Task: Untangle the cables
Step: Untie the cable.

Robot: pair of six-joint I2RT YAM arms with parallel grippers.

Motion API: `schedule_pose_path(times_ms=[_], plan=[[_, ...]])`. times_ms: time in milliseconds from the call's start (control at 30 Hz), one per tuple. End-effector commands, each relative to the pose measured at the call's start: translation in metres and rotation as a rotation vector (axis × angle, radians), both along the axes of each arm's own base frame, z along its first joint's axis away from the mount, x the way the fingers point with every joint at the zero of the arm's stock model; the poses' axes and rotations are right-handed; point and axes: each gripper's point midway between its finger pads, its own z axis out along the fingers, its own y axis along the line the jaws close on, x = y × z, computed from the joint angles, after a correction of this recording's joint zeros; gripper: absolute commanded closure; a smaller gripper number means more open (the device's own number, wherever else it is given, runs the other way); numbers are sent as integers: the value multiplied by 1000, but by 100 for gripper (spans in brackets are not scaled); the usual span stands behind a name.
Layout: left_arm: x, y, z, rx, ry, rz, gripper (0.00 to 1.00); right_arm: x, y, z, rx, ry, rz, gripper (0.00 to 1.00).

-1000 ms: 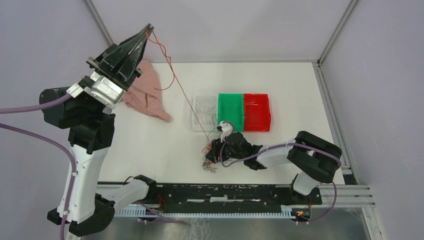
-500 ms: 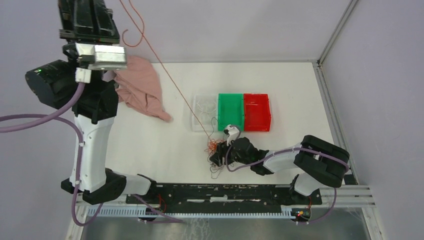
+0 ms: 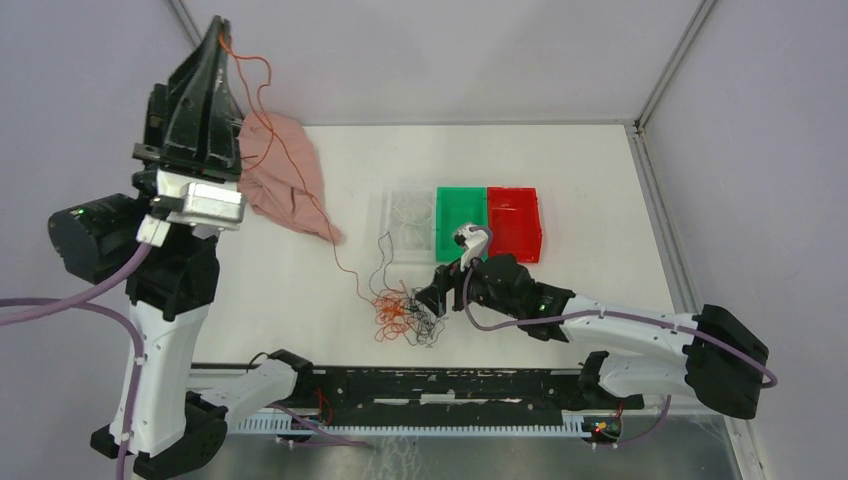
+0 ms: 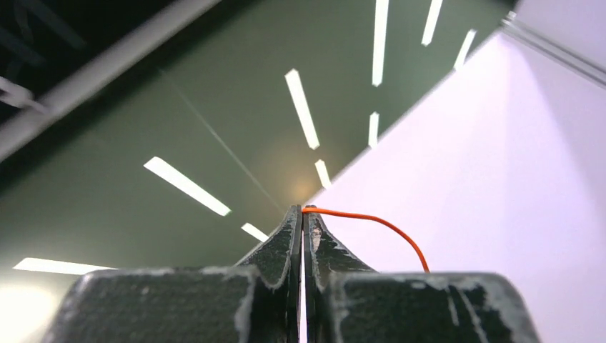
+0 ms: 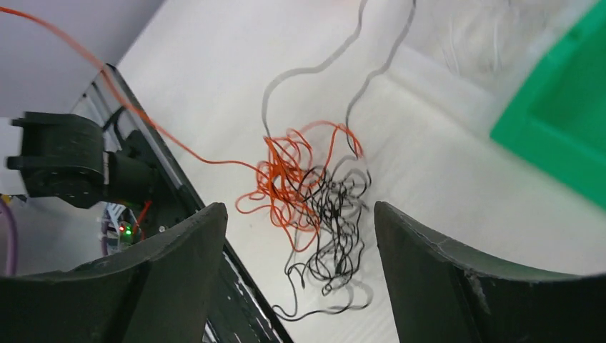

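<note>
Left arm is standing tall, wrist aimed up toward the back wall; left fingers are pinched tight on one orange strand; it sags down past the pink cloth to the cables, an orange-and-black wad on the desk near the clear bin; right arm reaches low across, right fingers spread wide, gripping nothing, wad visible between them.

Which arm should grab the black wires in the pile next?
Right. The right gripper is open, right beside the pile; the left gripper is high up, shut on the orange wire.
</note>
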Motion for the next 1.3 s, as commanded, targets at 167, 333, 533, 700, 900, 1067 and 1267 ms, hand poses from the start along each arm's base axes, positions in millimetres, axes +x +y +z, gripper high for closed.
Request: schedule_pose_path(times_ms=[167, 333, 533, 700, 900, 1067, 1267], plan=[[34, -28, -56, 77, 247, -118, 97, -8, 61, 101, 126, -192, 282, 18], [44, -33, -81, 117, 329, -118, 97, -9, 104, 99, 157, -166, 385, 19], [43, -32, -84, 120, 335, -115, 97, 3, 138, 77, 163, -139, 392, 24], [46, -31, -85, 117, 340, -102, 97, 1, 164, 73, 195, -124, 434, 29], [48, -30, -92, 120, 354, -91, 97, 10, 179, 67, 172, -131, 405, 48], [55, -29, -109, 111, 426, -86, 97, 14, 175, 75, 181, -161, 380, 90], [83, -24, -178, 28, 750, -90, 97, 27, 138, 98, 157, -216, 268, 100]])
